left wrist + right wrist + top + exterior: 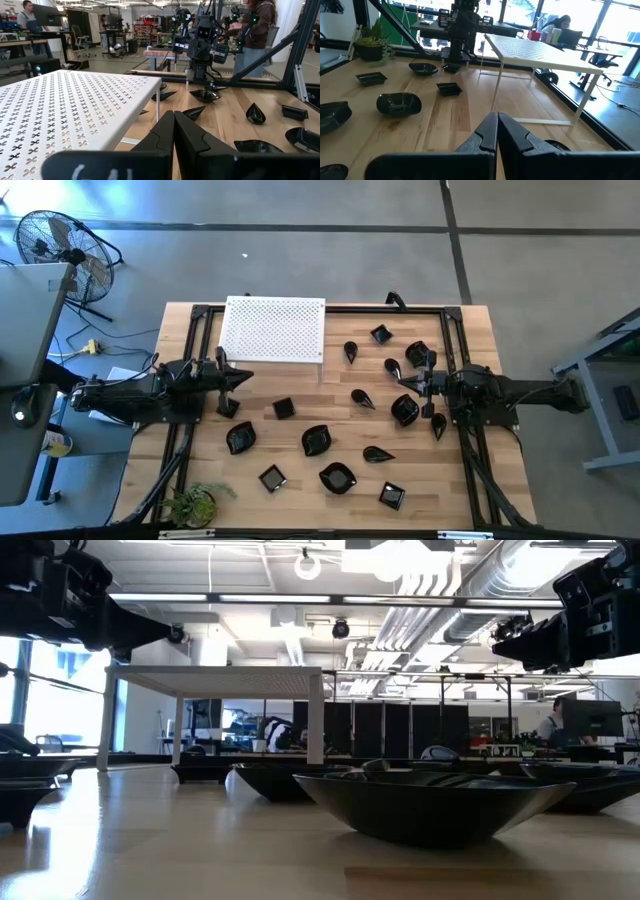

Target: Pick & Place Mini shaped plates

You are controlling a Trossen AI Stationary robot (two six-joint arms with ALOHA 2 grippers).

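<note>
Item: mini shaped plates (318, 440), black, scattered over the wooden bench (300, 490), none lifted. White perforated board (272, 329) empty. Left gripper (243, 378) and right gripper (405, 382): fingers shut, holding nothing. Step: pre-pick. Next move likely needs fingers opened above a plate.

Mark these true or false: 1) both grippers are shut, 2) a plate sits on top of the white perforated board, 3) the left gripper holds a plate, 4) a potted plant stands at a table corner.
1) True: the left gripper and right gripper are both shut.
2) False: the white perforated board carries nothing; the mini shaped plates lie on the table.
3) False: it is empty.
4) True: a potted plant stands at the corner on the left arm's side.
</note>
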